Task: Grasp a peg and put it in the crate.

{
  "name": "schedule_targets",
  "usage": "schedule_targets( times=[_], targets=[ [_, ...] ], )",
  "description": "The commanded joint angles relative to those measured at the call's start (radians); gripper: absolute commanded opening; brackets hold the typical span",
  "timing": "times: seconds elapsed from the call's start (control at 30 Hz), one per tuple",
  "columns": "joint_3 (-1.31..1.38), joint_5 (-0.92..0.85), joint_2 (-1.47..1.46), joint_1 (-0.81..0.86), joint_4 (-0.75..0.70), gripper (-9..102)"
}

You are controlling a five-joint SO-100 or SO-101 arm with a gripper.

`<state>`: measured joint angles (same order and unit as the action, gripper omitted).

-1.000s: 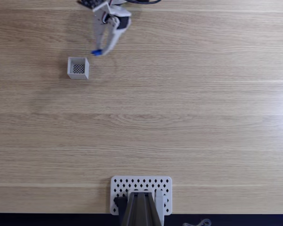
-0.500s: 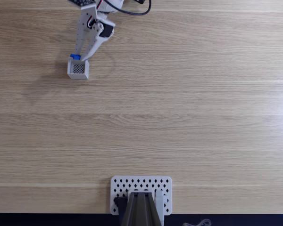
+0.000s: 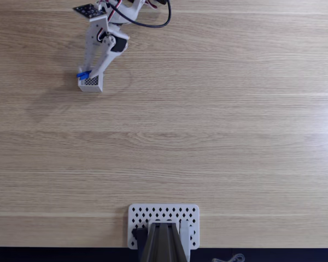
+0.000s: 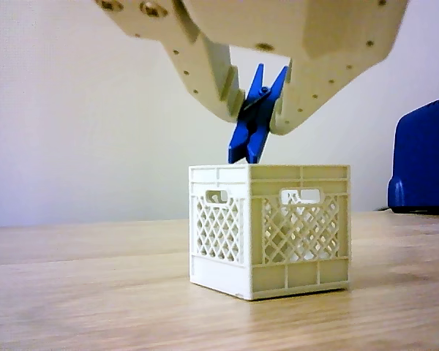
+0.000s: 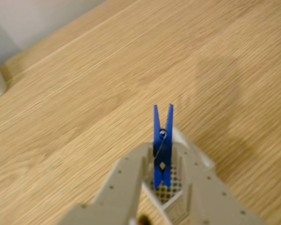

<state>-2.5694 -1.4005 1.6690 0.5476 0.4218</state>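
The fingers (image 4: 257,110) are closed on the blue peg (image 4: 253,117), pinching it from both sides a little below its forked end; in the wrist view the two pale fingers (image 5: 124,180) frame the peg (image 5: 162,145) and its split tips point away from the camera.

The wooden counter (image 3: 218,136) runs across the whole fixed view, its grain going left to right. On it, at the bottom edge of that view, lies a white perforated plate (image 3: 136,214) with a dark grey block (image 3: 163,243) standing on its middle. The arm reaches in from the top of the fixed view, left of centre, with red and black wires looping over it, and its fingers (image 3: 87,75) slant down and to the left.

The white crate (image 4: 271,230) stands on the counter in the upper left of the fixed view (image 3: 94,85), with lattice walls and slotted handles. The peg hangs nearly upright over the crate's open top, its lower tip at about rim level near the back-left part of the opening; whether it touches the rim I cannot tell. In the fixed view the peg (image 3: 83,75) shows at the crate's upper-left edge.

A dark blue object (image 4: 423,157) sits at the right edge of the other view, behind the crate.
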Motion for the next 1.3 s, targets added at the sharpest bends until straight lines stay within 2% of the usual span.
schedule_targets(
  times=[0.0,0.3,0.5,0.6,0.73,0.87,1.0,1.1,1.27],
  targets=[
    [0.100,0.003,0.002,0.035,0.031,0],
    [0.098,0.005,0.000,0.041,0.020,1],
    [0.098,0.014,0.008,0.040,0.020,20],
    [0.098,0.014,0.008,0.038,0.020,24],
    [0.098,0.014,0.008,0.038,0.020,17],
    [0.097,0.017,0.012,0.038,0.020,-2],
    [0.038,0.017,0.103,0.020,-0.002,1],
    [-0.063,0.040,0.250,-0.051,-0.054,-1],
    [-0.212,0.279,0.578,-0.173,-0.198,-1]
  ],
)
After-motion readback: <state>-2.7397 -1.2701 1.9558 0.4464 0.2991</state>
